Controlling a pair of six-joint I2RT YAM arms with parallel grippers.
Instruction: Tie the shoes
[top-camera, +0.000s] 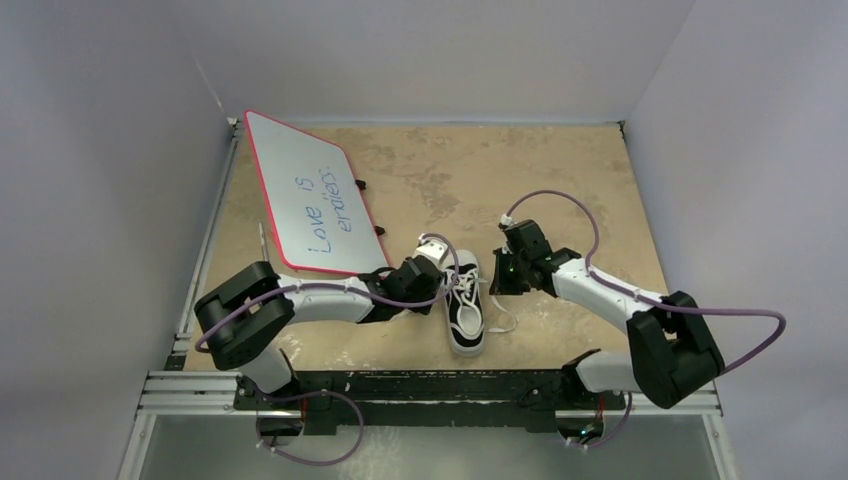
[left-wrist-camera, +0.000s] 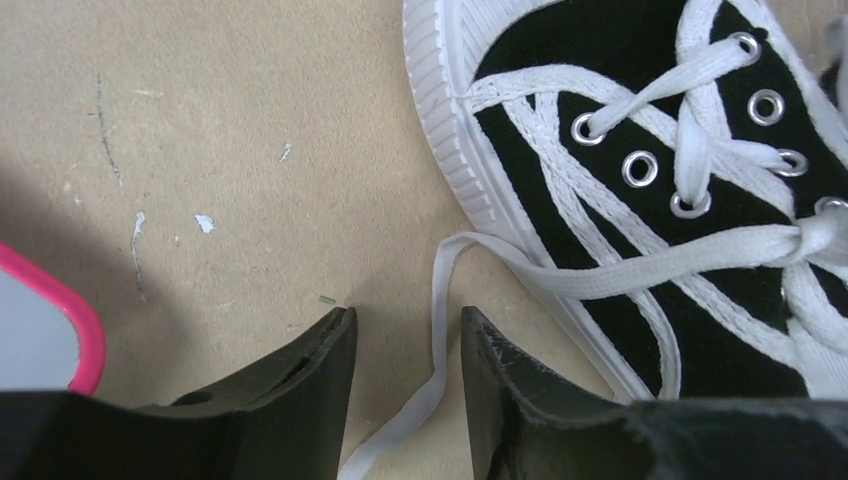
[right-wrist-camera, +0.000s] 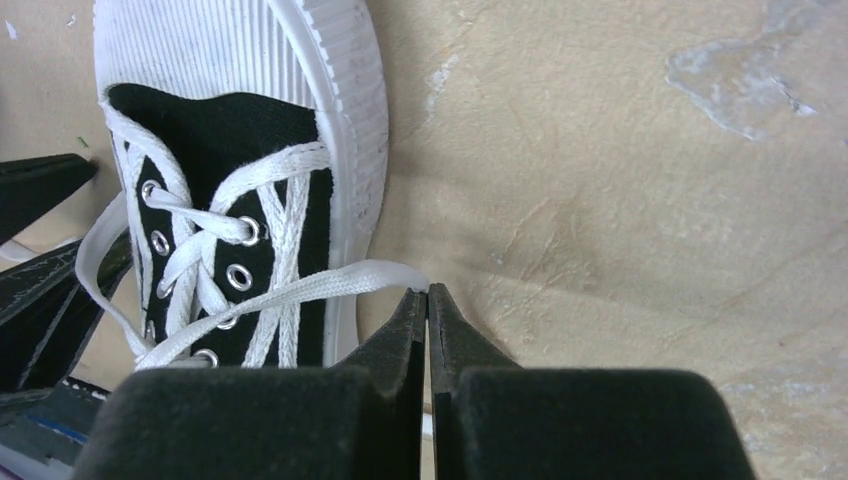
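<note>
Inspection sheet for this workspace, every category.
Surface: table, tan, with worn patches.
Job's things: sneaker upright, laces loose.
Clutter: whiteboard, pink-edged, handwritten, back left.
End effectors: left end effector open, one lace lying between its fingers; right end effector shut on the other lace.
Cables: purple cables loop off both arms.
Surroundings: pale walls; metal rail at the near edge.
</note>
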